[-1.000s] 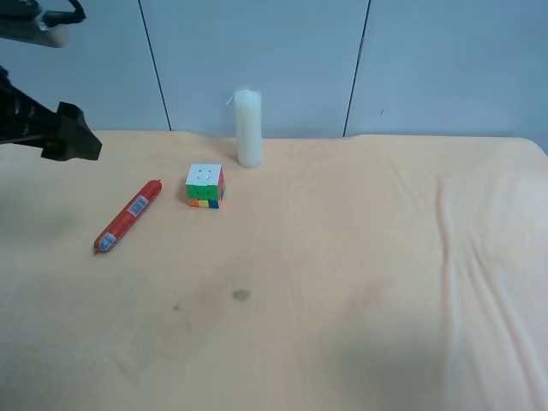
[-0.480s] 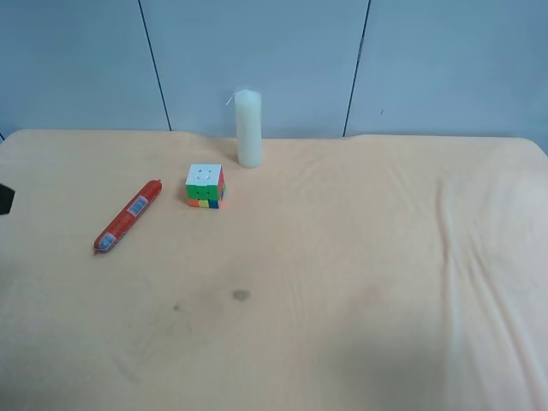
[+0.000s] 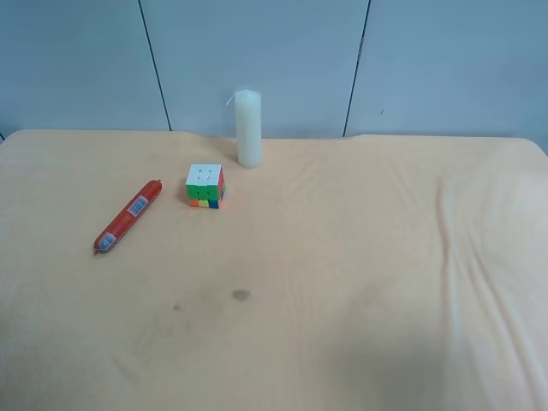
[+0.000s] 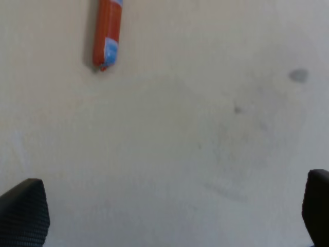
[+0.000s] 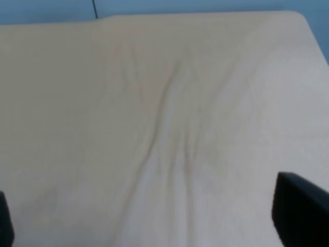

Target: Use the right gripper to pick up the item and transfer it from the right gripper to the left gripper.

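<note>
So we've got the item [image 3: 128, 216] lying flat on the surface [image 3: 342, 257], off toward the exterior high view's left, just beside the puzzle cube [image 3: 205, 186], with the white candle [image 3: 249, 128] standing further back. Neither arm shows in that high view. In the left wrist view the left gripper [image 4: 169, 216] is spread wide with nothing in it, and the item's end [image 4: 107, 36] sits well ahead of it, off to one side. The right gripper [image 5: 149, 221] is spread wide too, over bare wrinkled cloth. The item's a slim red stick, blue-and-white label, crimped ends.
</note>
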Motion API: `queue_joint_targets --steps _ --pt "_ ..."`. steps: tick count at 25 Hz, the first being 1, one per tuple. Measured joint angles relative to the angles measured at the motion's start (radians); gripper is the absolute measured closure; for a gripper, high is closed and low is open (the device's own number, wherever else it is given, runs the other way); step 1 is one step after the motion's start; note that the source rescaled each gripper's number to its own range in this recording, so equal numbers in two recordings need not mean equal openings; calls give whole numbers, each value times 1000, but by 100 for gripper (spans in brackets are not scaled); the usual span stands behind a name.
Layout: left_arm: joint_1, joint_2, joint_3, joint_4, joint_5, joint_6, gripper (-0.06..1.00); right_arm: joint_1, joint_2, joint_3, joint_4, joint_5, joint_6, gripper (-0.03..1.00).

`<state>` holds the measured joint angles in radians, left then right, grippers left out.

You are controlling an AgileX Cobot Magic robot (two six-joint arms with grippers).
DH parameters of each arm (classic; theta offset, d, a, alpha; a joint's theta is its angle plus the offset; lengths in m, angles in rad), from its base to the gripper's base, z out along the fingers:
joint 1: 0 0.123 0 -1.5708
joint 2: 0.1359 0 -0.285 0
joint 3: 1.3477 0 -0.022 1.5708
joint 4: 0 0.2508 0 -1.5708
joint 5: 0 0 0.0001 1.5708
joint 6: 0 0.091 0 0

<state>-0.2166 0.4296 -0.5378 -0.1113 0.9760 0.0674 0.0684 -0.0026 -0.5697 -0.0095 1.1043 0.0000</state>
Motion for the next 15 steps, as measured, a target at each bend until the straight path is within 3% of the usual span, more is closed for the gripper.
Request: queue_joint_targets --steps 15 --pt "9 -196 29 2 68 5 -5 0 0 0 0 0 0 -2"
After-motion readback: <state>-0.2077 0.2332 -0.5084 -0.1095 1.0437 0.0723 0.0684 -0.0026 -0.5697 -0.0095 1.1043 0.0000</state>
